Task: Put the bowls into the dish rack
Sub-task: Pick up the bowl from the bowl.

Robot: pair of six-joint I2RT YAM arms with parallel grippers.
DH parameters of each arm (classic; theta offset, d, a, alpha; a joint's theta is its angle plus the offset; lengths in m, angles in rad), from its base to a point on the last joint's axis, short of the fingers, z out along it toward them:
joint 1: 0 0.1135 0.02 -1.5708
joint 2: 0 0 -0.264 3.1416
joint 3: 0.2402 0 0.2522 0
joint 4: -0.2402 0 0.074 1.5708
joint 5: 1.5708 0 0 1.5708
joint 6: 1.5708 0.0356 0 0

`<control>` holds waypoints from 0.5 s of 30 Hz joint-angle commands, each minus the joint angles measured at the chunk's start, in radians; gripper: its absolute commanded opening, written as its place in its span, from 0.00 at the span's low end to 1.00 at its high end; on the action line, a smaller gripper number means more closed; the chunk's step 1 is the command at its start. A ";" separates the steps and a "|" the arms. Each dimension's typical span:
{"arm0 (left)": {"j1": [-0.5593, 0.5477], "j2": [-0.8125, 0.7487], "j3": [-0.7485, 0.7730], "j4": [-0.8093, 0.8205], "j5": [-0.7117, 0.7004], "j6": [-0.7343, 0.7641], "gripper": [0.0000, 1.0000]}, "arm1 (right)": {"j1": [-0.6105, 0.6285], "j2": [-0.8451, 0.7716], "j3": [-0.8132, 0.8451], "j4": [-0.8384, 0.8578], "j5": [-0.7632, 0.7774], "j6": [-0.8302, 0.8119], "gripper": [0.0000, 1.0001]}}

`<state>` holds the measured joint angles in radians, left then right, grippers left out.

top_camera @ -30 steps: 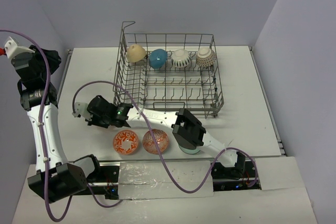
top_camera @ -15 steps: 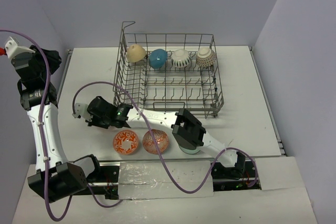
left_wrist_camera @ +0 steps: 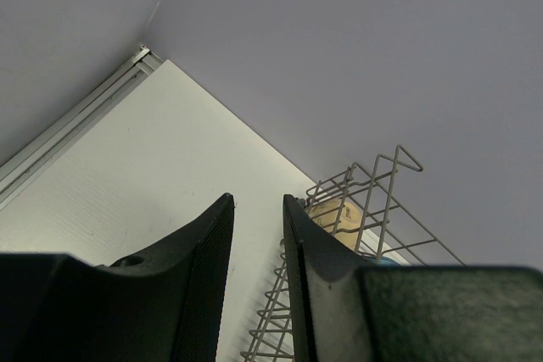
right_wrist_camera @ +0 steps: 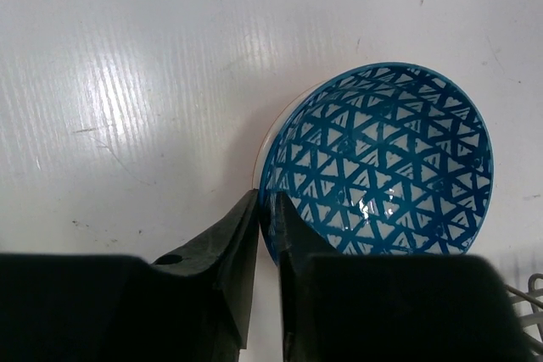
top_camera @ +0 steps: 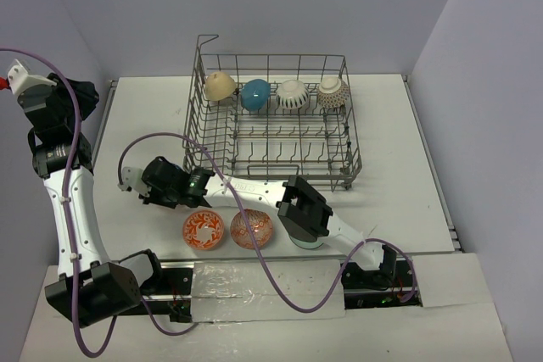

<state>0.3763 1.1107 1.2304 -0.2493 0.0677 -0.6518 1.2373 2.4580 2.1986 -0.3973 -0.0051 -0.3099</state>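
The blue-and-white triangle-patterned bowl sits on the white table, left of the dish rack and outside it. It seems tipped slightly, so its glossy inside faces the right wrist camera. It is glazed ceramic: probably stiff, light enough for one arm, slick under the pads, and liable to chip if knocked against wire. The thin rim is the sensible place to take it, one finger inside and one outside.

The right gripper is at exactly that spot, its two fingers almost together with the near-left rim at their tips. I cannot tell whether they are pinching the rim or only touching it.

Nearby on the table lie two orange-red patterned bowls, with a pale green bowl partly under the right arm. Four bowls already stand along the rack's far row.

The left gripper hangs high at the left, jaws parted and holding nothing.
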 commanded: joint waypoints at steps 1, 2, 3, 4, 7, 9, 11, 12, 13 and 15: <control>0.006 0.000 -0.002 0.048 0.023 -0.011 0.35 | -0.001 -0.002 -0.008 0.008 0.025 0.002 0.22; 0.006 0.000 -0.003 0.048 0.023 -0.011 0.35 | -0.001 -0.002 -0.008 0.006 0.025 0.003 0.24; 0.006 0.000 -0.003 0.047 0.024 -0.012 0.35 | 0.001 -0.001 -0.008 0.006 0.025 0.002 0.24; 0.006 0.001 -0.003 0.047 0.024 -0.012 0.35 | -0.001 0.001 -0.008 0.006 0.025 0.003 0.25; 0.006 0.001 -0.002 0.047 0.024 -0.012 0.35 | -0.001 0.007 -0.004 0.003 0.022 0.002 0.28; 0.006 0.001 -0.003 0.047 0.026 -0.012 0.35 | 0.001 0.012 0.003 -0.002 0.021 0.003 0.29; 0.006 0.001 -0.003 0.047 0.024 -0.012 0.35 | -0.001 0.013 0.006 0.000 0.017 0.005 0.30; 0.006 0.001 -0.003 0.047 0.024 -0.012 0.35 | 0.001 0.013 0.006 0.000 0.016 0.005 0.30; 0.006 0.001 -0.003 0.048 0.024 -0.012 0.35 | -0.001 0.015 0.009 -0.002 0.011 0.005 0.30; 0.006 0.001 -0.003 0.048 0.027 -0.012 0.35 | -0.001 0.019 0.012 -0.003 0.011 0.005 0.30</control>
<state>0.3763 1.1107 1.2304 -0.2481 0.0753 -0.6521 1.2373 2.4596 2.1983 -0.4057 0.0040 -0.3080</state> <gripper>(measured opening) 0.352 0.298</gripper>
